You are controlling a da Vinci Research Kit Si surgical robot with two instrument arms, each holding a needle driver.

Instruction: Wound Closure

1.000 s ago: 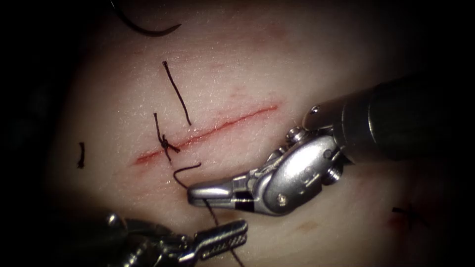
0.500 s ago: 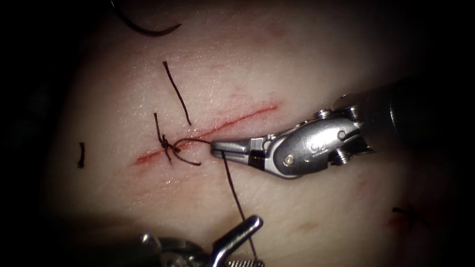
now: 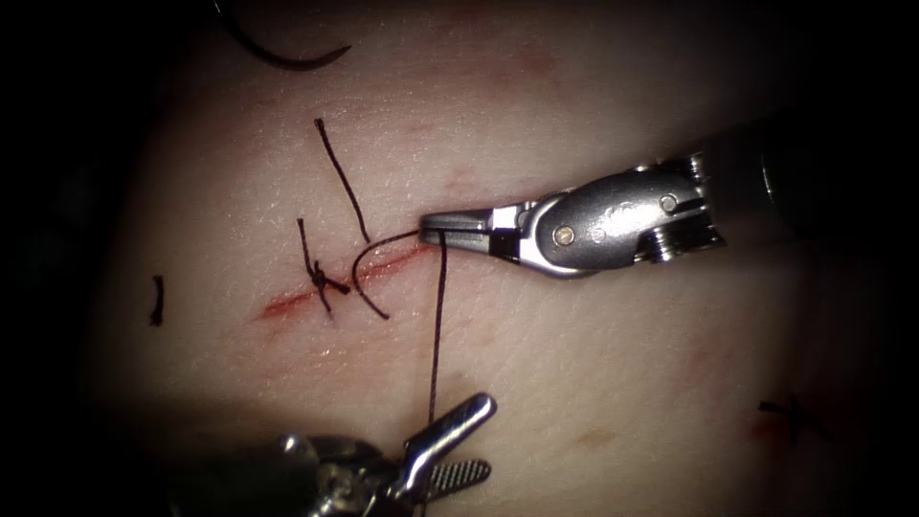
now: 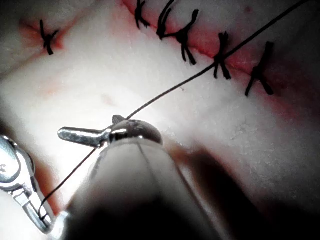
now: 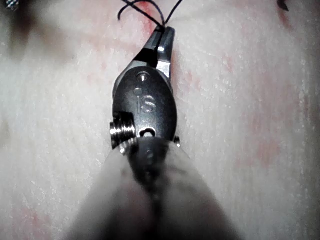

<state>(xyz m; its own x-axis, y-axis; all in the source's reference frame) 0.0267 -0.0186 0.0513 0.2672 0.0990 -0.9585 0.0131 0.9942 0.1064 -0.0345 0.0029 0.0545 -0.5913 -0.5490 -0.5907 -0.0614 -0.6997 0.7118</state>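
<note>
Right tool point(image 3: 431, 226) clamps thread point(image 3: 438, 316) over the cut point(image 3: 383, 268) — strand drops to left tool point(image 3: 464, 440), jaws apart, holding nothing; needle point(image 3: 278, 56) lies apart on tissue point(image 3: 574, 383).

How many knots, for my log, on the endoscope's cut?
1 knot, near cut's left end; right claw holds thread over cut; left claw open, empty; needle free, upper left.

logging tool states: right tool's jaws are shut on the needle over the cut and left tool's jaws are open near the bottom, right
Not quite. The right tool is shut on the thread, not the needle, which lies loose on the tissue at the top of the endoscope view. The rest holds: it is over the cut, and the left tool is open.
</note>
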